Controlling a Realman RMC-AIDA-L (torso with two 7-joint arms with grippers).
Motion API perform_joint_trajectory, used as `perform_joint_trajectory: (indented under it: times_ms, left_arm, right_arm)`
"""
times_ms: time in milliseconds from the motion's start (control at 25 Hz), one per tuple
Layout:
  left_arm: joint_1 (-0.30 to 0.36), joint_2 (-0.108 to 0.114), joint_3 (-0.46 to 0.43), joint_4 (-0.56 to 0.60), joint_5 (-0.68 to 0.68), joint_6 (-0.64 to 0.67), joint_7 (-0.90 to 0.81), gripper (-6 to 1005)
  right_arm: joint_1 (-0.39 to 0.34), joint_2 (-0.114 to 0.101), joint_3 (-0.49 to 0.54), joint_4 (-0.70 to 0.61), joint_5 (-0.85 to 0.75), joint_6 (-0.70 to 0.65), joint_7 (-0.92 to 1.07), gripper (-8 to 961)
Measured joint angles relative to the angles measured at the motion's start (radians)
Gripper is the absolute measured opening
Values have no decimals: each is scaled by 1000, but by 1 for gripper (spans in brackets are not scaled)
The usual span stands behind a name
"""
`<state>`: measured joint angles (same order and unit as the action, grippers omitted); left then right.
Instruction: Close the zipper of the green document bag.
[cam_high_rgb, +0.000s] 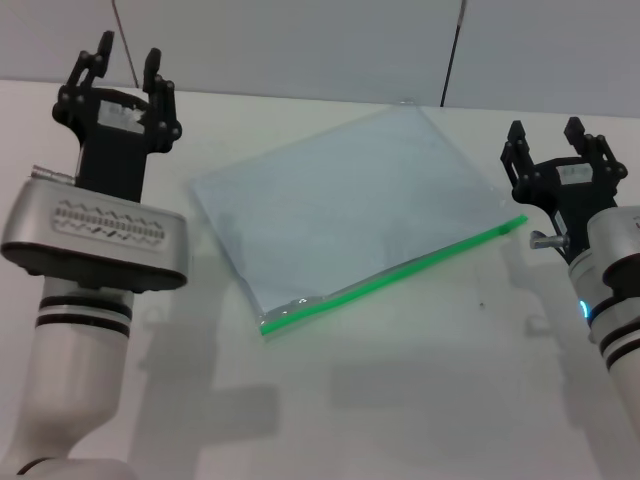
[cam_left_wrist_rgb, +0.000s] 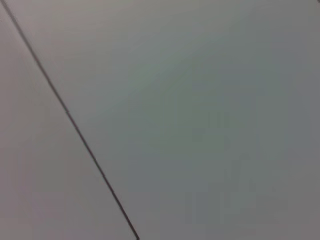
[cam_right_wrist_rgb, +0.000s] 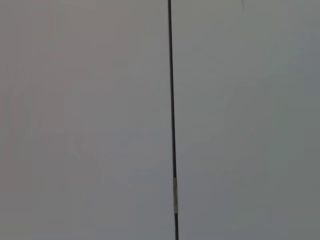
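The green document bag (cam_high_rgb: 345, 205) lies flat on the white table, a pale bluish translucent pouch turned at an angle. Its zipper (cam_high_rgb: 400, 272) is the bright green strip along the near long edge, running from the lower left corner up to the right corner. A small pale slider (cam_high_rgb: 297, 303) seems to sit near the lower left end. My left gripper (cam_high_rgb: 125, 60) is raised at the left, open, well clear of the bag. At the right, my right gripper (cam_high_rgb: 545, 137) is open beside the zipper's right end. Both wrist views show only wall panels.
The white table (cam_high_rgb: 420, 380) stretches in front of the bag with bare surface. Behind it stands a grey panelled wall (cam_high_rgb: 300, 45) with dark seams (cam_right_wrist_rgb: 171, 100), one seam (cam_left_wrist_rgb: 70, 120) also crossing the left wrist view.
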<state>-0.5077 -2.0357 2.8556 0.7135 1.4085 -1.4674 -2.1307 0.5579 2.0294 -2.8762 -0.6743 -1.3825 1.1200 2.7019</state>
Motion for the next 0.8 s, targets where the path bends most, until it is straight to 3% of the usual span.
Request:
perform_joint_trajectory:
  times_ms: [800]
  left_arm:
    - [-6,2,2,-39,-13,28,-146,420]
  right_arm:
    - [2,-2,0,-5,-1,19,-7,654]
